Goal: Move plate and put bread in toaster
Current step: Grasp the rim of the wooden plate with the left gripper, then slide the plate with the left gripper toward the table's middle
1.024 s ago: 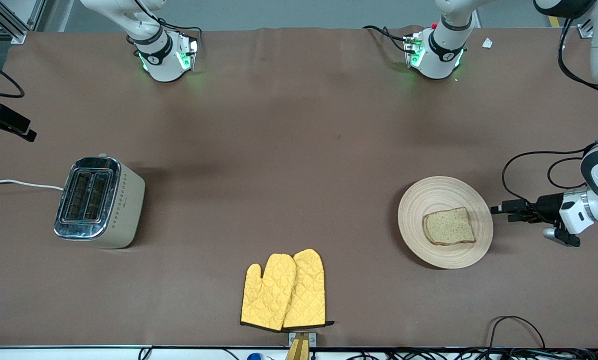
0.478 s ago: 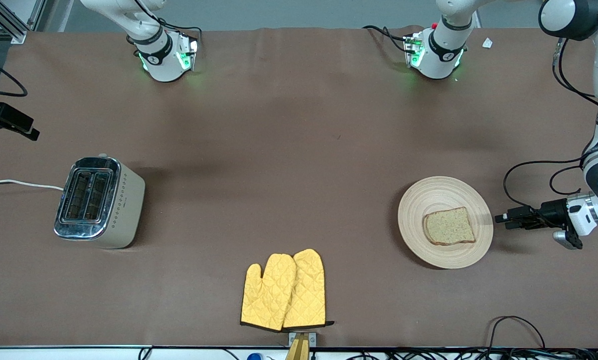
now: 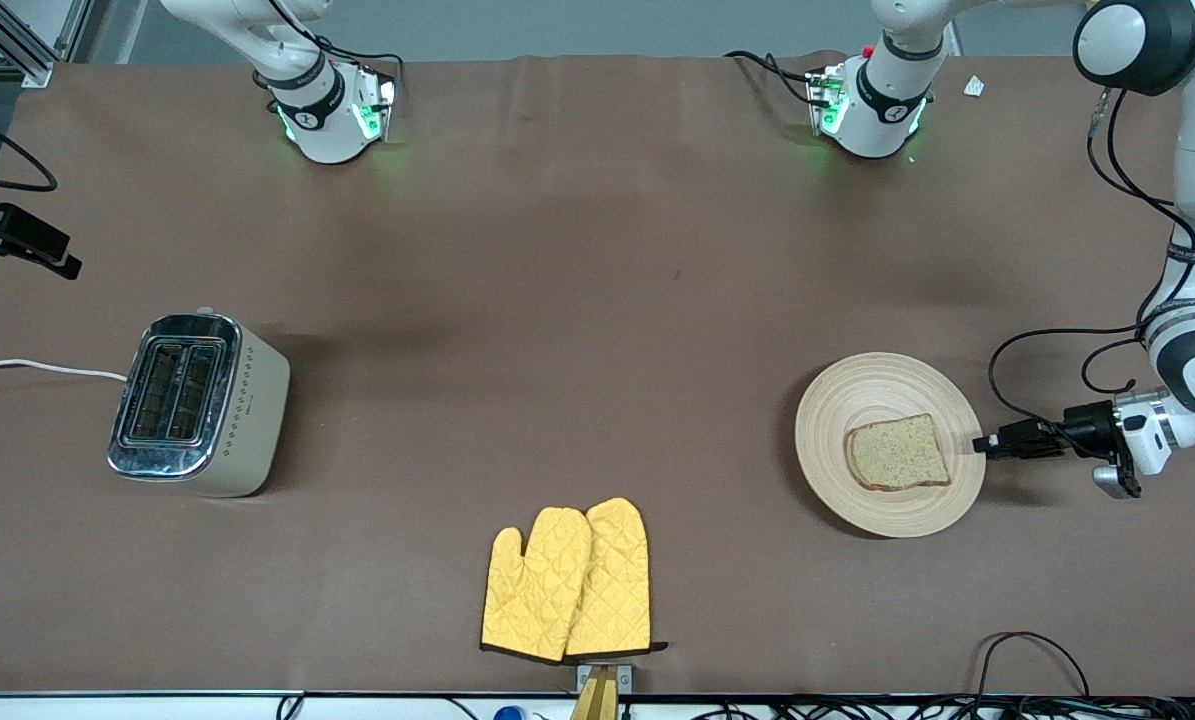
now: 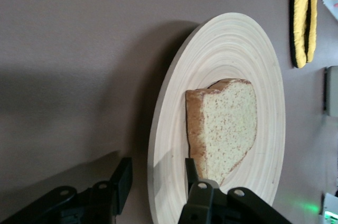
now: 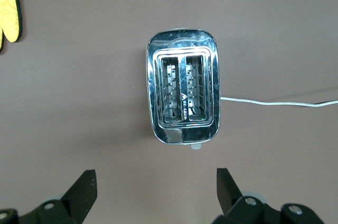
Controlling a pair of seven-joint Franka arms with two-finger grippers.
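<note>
The pale wooden plate (image 3: 857,400) lies toward the left arm's end of the table, with the bread (image 3: 898,452) flat on it. My left gripper (image 3: 983,445) is open and low at the plate's rim on the side toward the left arm's end. In the left wrist view the left gripper (image 4: 157,177) straddles the plate's rim (image 4: 158,145), one finger beside the plate and one over it, next to the bread (image 4: 227,126). The toaster (image 3: 197,403) stands toward the right arm's end, both slots empty. My right gripper (image 5: 156,183) is open, high over the table beside the toaster (image 5: 183,93).
A pair of yellow oven mitts (image 3: 567,580) lies in the middle, nearer to the front camera; it also shows in the left wrist view (image 4: 302,20). The toaster's white cord (image 3: 37,367) runs off the table at the right arm's end. Cables hang by the left arm.
My left gripper has come down and moved toward the plate until its fingers straddle the rim. The right gripper has shifted only slightly. Plate, bread and toaster have not moved.
</note>
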